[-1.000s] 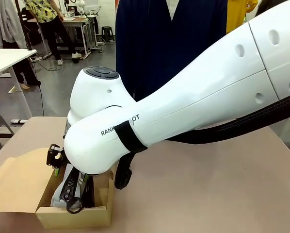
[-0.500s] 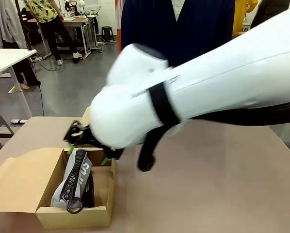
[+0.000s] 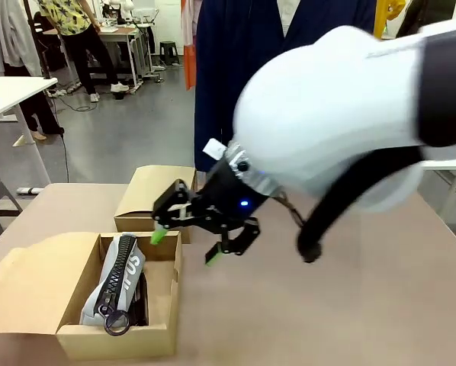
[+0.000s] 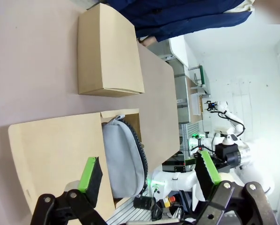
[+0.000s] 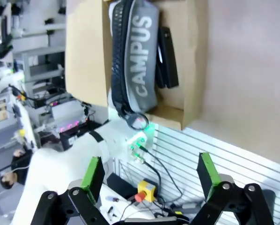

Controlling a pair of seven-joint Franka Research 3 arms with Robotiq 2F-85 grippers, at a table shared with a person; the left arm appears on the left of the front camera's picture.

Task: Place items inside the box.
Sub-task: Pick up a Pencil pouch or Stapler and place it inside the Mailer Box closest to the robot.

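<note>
A grey fabric pouch with a black zipper and "CAMPUS" print lies inside the shallow brown cardboard box at the lower left of the front view, with a black stapler beside it. A smaller brown cardboard box sits just behind. The right gripper hovers mid-frame by the box's far right corner, its 2 fingers spread wide and empty. The left gripper is also wide open, holding nothing.

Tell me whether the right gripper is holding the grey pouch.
No, the right gripper hangs open and empty, while the grey pouch lies in the box.
</note>
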